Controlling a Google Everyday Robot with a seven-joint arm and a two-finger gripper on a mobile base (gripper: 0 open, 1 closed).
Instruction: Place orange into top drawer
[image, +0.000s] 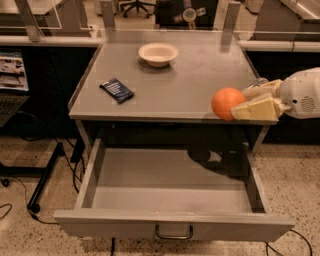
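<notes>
You see a grey bench (200, 75) on a speckled floor. At its right front corner the gripper (241, 102) reaches in from the right, and its jaws are clamped on the orange (226, 102), just at the bench edge. Below it the top drawer (175, 224) is pulled fully open. Farther away on the bench lie a dark packet (116, 90) and, at the back, a white bowl (158, 53).
</notes>
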